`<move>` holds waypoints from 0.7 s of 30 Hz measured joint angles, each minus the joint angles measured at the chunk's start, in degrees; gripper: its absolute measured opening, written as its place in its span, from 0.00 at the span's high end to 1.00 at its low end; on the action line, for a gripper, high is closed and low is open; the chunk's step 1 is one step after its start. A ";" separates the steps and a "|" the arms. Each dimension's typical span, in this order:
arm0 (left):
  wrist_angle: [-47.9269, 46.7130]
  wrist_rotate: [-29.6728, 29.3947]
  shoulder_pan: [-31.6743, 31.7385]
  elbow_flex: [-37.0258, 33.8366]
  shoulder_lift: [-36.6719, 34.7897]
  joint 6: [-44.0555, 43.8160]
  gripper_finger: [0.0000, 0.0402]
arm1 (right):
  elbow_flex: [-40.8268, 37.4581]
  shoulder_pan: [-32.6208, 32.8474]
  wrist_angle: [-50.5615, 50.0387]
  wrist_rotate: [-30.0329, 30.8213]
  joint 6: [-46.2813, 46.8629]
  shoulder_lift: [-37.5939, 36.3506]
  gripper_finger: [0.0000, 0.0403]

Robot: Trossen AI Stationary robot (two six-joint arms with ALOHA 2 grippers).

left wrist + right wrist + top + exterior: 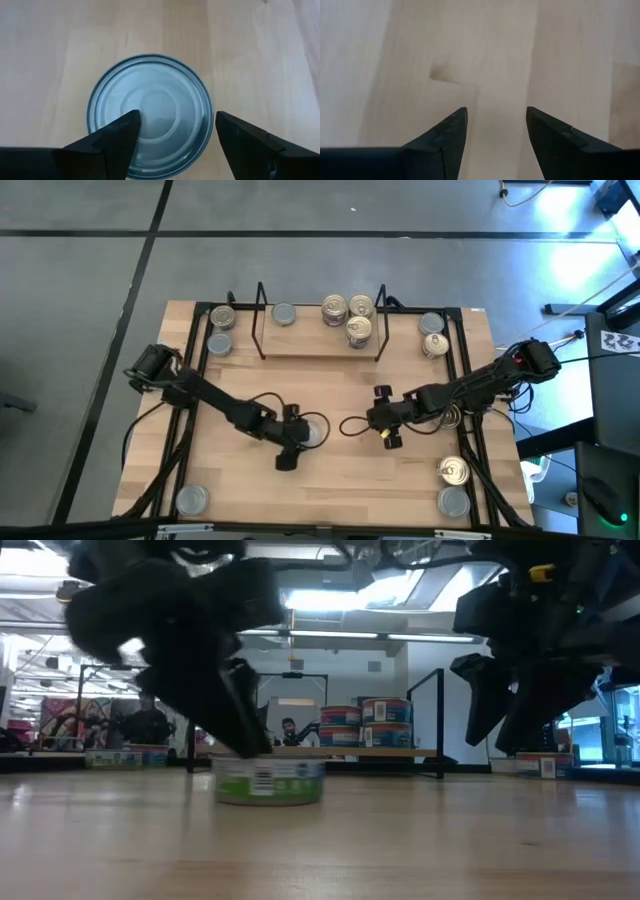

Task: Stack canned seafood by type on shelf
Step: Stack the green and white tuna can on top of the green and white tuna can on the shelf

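Observation:
A grey-topped can (150, 115) with a green label (268, 782) stands upright on the tabletop near the middle. My left gripper (175, 120) (298, 442) is open just above it, one finger over the lid and the other past the rim. My right gripper (384, 428) (497, 115) hangs open over bare wood to the right of that can. The shelf (320, 345) stands at the far middle. It holds a grey-topped can (284, 313) at its left and gold-topped cans (358, 330), some stacked two high, at its right.
Loose cans stand left of the shelf (220, 330), right of it (432, 335), at the near left corner (191, 500) and at the near right (454, 485). Another can (452, 417) lies partly under the right arm. A black frame rail (465, 380) runs along each side.

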 joint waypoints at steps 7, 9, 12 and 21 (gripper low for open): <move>-3.22 -0.05 0.48 7.92 -0.28 1.49 0.34 | 0.00 0.03 0.64 0.00 0.17 0.00 0.50; -4.93 -0.30 0.46 9.30 -1.12 0.83 0.34 | 0.00 0.03 0.79 0.00 0.17 0.00 0.50; -8.00 -0.59 0.77 8.92 -0.91 0.60 0.34 | 0.02 0.03 2.52 0.00 0.17 0.00 0.50; 2.49 -2.70 1.62 2.75 1.50 3.31 0.34 | 0.02 0.03 14.85 -1.50 -0.28 0.20 0.50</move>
